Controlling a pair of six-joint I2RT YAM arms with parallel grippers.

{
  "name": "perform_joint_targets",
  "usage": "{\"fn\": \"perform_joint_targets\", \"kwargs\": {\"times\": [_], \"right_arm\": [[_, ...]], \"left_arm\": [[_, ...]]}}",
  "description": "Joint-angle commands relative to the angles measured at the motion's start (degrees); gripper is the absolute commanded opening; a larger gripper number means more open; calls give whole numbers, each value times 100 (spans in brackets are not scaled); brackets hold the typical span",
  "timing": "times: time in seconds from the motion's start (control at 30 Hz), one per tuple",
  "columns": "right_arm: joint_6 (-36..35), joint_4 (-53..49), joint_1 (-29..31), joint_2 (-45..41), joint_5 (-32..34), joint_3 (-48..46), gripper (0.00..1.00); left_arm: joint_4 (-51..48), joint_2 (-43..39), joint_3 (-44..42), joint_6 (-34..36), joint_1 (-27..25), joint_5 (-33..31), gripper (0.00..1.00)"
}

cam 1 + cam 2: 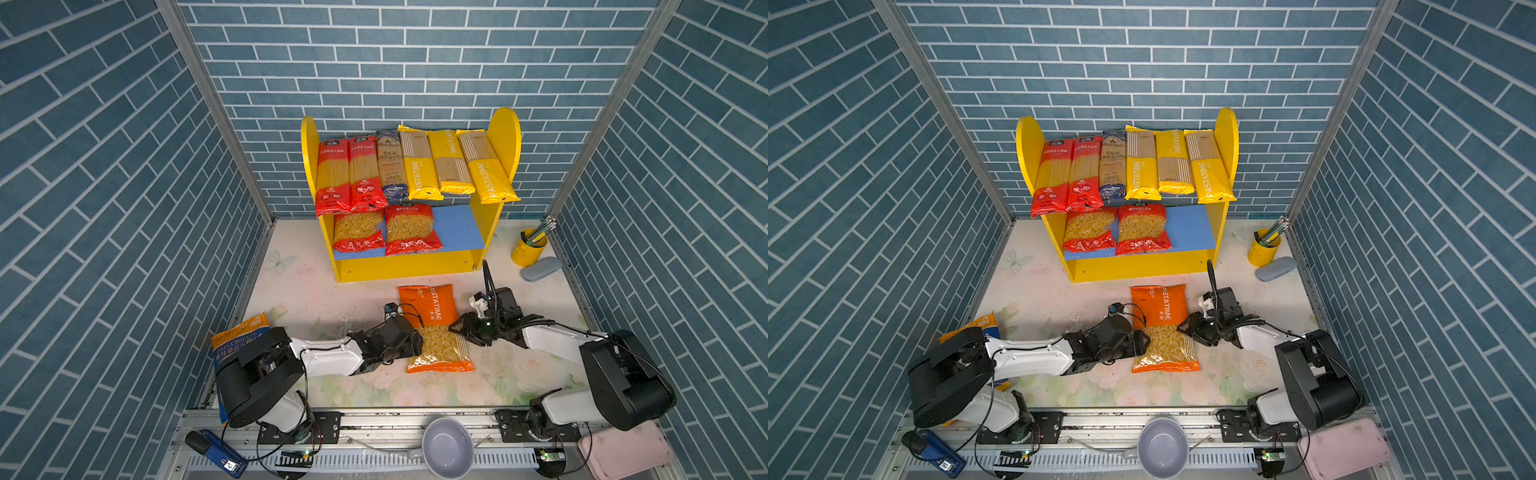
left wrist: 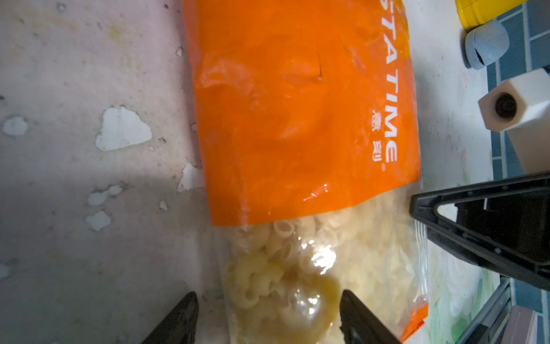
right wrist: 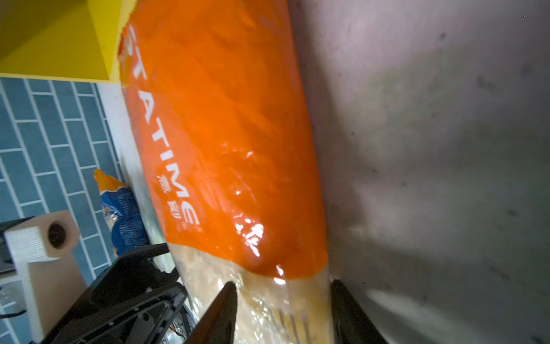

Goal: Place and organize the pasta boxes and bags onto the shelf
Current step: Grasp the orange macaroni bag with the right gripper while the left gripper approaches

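Note:
An orange short-pasta bag (image 1: 428, 307) (image 1: 1158, 305) lies flat on the table in front of the shelf (image 1: 505, 137) (image 1: 1225, 133). My left gripper (image 1: 419, 345) (image 2: 268, 300) is open, straddling the bag's (image 2: 297, 104) clear window at its left edge. My right gripper (image 1: 455, 328) (image 3: 282, 286) is open over the right edge of the bag (image 3: 223, 134). Two red, one dark-blue and three yellow spaghetti packs (image 1: 415, 164) cover the upper tier. Two red bags (image 1: 359, 230) lie on the blue lower board (image 1: 457, 228). A blue-orange bag (image 1: 239, 336) (image 3: 119, 208) sits half hidden behind my left arm.
A yellow pen cup (image 1: 528, 247) and a grey case (image 1: 540, 269) stand at the back right. At the front rail are a grey bowl (image 1: 446, 446), a pink tray (image 1: 627, 455) and a blue device (image 1: 216, 453). Blue brick walls close in three sides.

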Motion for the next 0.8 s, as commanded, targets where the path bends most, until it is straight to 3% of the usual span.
{"fn": "perform_joint_targets", "kwargs": {"times": [0.0, 0.2, 0.43, 0.77], "right_arm": [[618, 1382, 90, 139, -483, -238, 49], [1031, 2323, 361, 375, -578, -273, 41], [1746, 3075, 561, 472, -435, -318, 22], [1793, 2544, 914, -142, -166, 186, 7]], "left_arm": [[180, 186, -80, -42, -39, 90, 74], [86, -13, -87, 81, 42, 84, 71], [-431, -627, -248, 282, 459, 46, 71], [-2069, -2414, -414, 854, 1322, -382, 74]]}}
